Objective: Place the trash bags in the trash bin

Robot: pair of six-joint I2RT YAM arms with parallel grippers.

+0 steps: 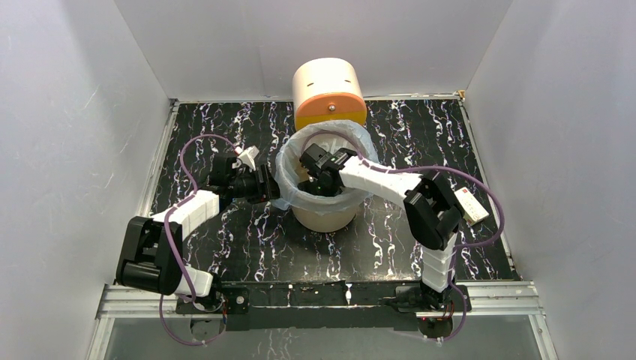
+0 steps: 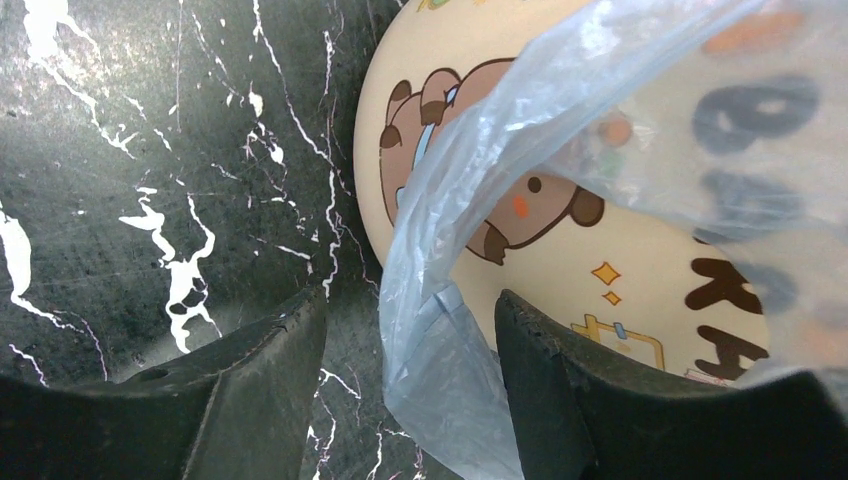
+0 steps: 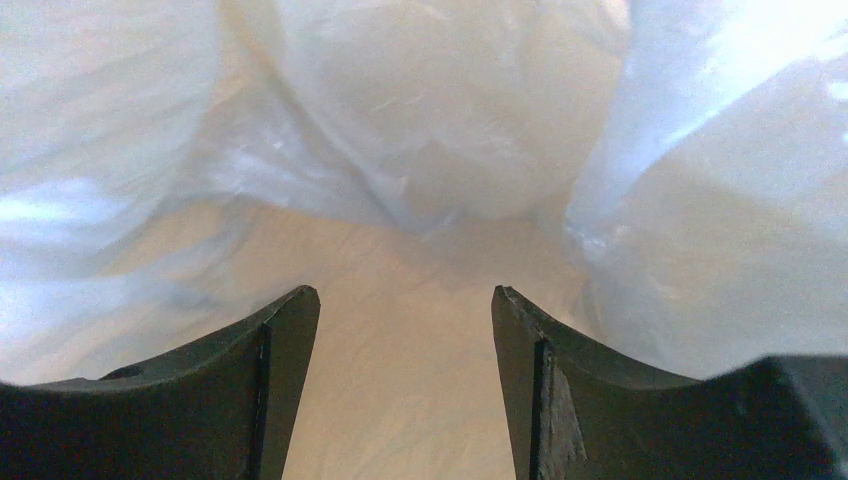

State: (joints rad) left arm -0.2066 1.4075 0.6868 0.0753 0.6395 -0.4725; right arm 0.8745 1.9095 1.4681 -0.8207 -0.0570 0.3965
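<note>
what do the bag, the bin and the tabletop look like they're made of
The trash bag is thin plastic film, pale blue and translucent: the bin's print shows through it, and it creases and folds. The trash bin looks like smooth matte beige plastic with a printed cartoon, though coated metal can't be ruled out. The table is black with white marble-like veining, likely a printed sheet or laminate.

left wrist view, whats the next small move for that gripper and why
Probably close the left gripper on the trash bag edge. Its jaws stand open with the blue film hanging between them, just outside the trash bin wall, so a pinch there looks ready. The right gripper, open, is down inside the bag-lined bin.
</note>
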